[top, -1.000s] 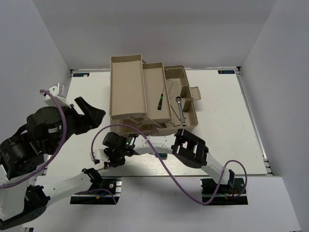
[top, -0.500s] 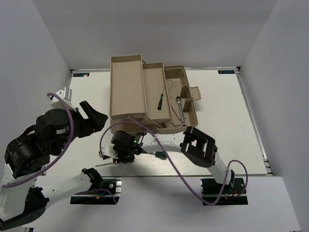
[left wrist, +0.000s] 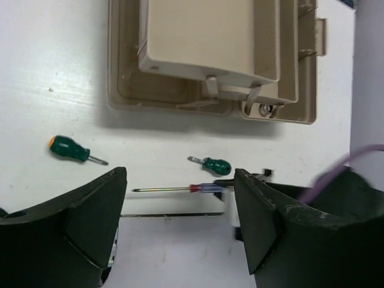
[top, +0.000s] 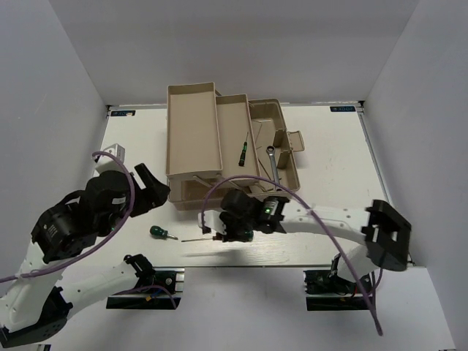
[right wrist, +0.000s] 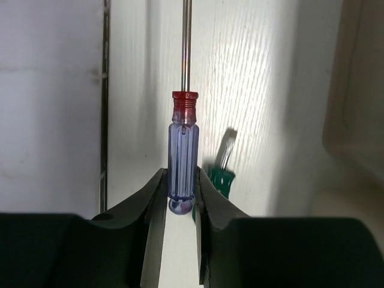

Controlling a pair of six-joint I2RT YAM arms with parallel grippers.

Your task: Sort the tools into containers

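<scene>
Toolbox [top: 194, 131] on white tabletop [top: 336, 190], grey walls [top: 58, 73]

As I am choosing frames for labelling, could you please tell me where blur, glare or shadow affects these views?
Top external: evenly lit, sharp. Left wrist: the purple cable at right is smeared, the left gripper shows as dark featureless masses, the toolbox casts a shadow. Right wrist: the screwdriver in the right gripper is crisp; the table glares beside it.

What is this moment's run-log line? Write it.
right fingers: shut on blue-handled screwdriver | left fingers: open, empty | stubby green screwdriver: on table | toolbox: open
</scene>
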